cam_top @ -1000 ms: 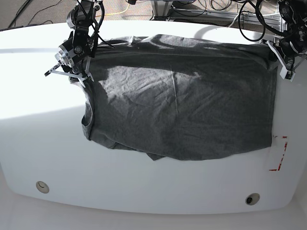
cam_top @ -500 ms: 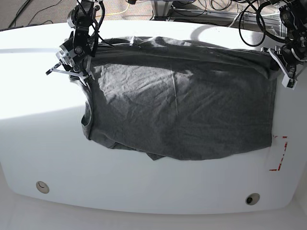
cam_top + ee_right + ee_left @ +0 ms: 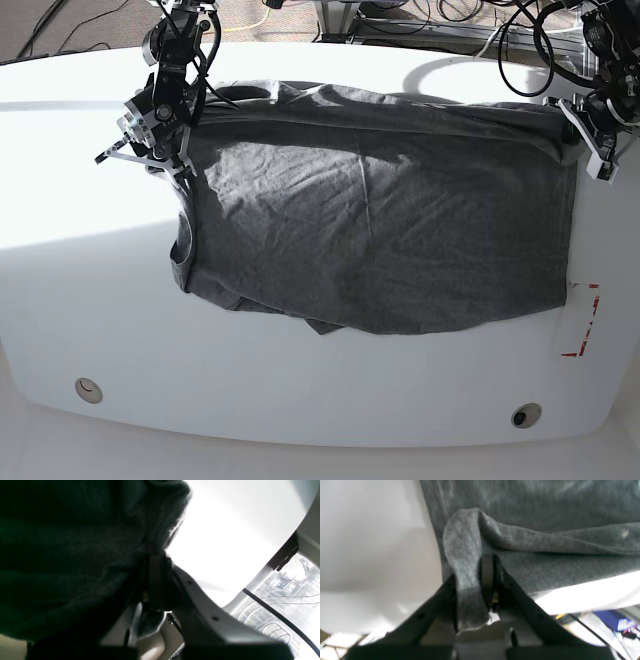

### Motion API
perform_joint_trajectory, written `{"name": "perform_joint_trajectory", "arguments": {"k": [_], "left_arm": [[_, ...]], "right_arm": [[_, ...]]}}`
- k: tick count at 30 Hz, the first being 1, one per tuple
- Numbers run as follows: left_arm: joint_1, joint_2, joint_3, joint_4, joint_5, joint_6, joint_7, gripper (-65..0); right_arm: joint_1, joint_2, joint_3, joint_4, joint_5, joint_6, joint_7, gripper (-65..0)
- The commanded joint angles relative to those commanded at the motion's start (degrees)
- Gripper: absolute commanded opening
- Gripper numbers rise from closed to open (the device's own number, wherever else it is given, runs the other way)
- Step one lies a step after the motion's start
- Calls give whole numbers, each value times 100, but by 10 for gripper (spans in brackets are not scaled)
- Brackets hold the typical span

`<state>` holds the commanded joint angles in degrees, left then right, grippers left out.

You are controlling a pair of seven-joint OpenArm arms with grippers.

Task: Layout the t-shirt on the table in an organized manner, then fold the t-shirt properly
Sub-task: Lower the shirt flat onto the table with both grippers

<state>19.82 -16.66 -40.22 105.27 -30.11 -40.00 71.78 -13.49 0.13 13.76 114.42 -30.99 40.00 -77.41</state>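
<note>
The dark heather-grey t-shirt (image 3: pixel 380 220) lies spread and wrinkled across the white table (image 3: pixel 90 270), with its near edge bunched and uneven. At its far left corner my right gripper (image 3: pixel 165 150) is shut on the cloth. In the right wrist view, dark t-shirt (image 3: pixel 62 555) fills about the left half of the frame and is pinched at the right gripper (image 3: pixel 146 585). At the far right corner my left gripper (image 3: pixel 582 135) is also shut. The left wrist view shows a fold of t-shirt (image 3: pixel 465 555) clamped between the fingers of the left gripper (image 3: pixel 471 577).
A red-tape mark (image 3: pixel 584 322) sits on the table at the right, just beyond the shirt's near right corner. Two round grommet holes (image 3: pixel 88 390) (image 3: pixel 525 414) lie near the front edge. Cables and frame parts (image 3: pixel 470 25) run behind the table's far edge.
Both grippers, still holding the far corners, have shifted slightly toward the table's near side. The far edge of the shirt has come slightly nearer between them.
</note>
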Motion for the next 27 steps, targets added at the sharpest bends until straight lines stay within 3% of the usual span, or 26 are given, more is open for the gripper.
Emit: {"name": "perform_joint_trajectory", "arguments": {"k": [27], "left_arm": [[-97, 9, -220, 0, 9, 0, 9, -642]], "right_arm": [[141, -18, 149, -9, 62, 0, 9, -650]]}}
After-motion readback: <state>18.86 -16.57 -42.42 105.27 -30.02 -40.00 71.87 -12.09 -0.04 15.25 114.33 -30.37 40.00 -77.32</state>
